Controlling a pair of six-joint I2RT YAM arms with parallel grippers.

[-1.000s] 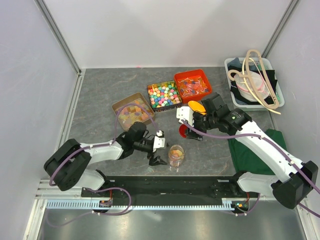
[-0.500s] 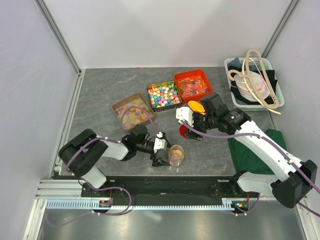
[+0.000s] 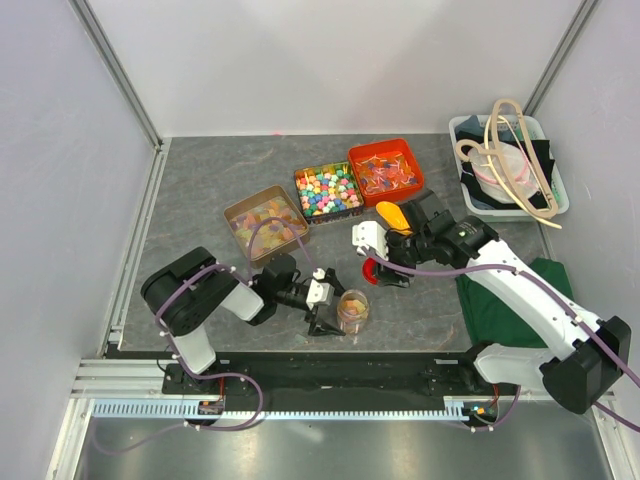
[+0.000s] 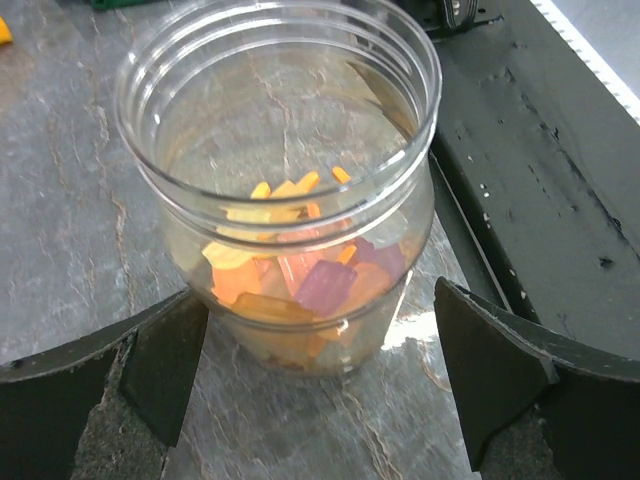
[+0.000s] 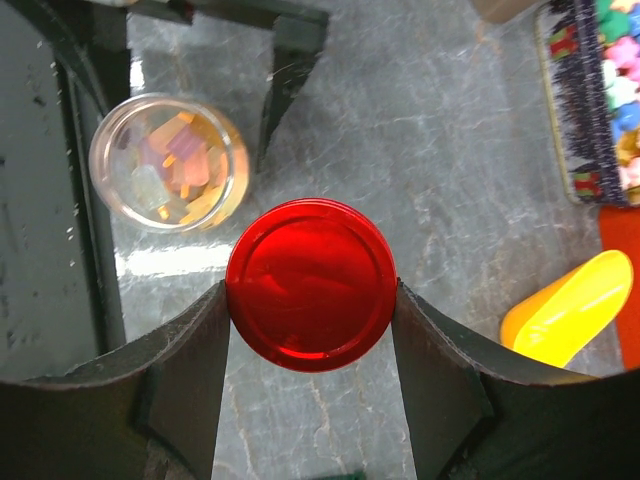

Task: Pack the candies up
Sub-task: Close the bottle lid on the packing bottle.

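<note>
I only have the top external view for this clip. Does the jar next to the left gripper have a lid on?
Observer: No. The left wrist view looks straight into the open mouth of the jar.
Operator: How full is it?
Observer: The candies fill only the bottom part of it.
Operator: Then where is the lid?
Observer: The right wrist view shows the red lid clamped in the right gripper, with both fingers touching its rim.
</note>
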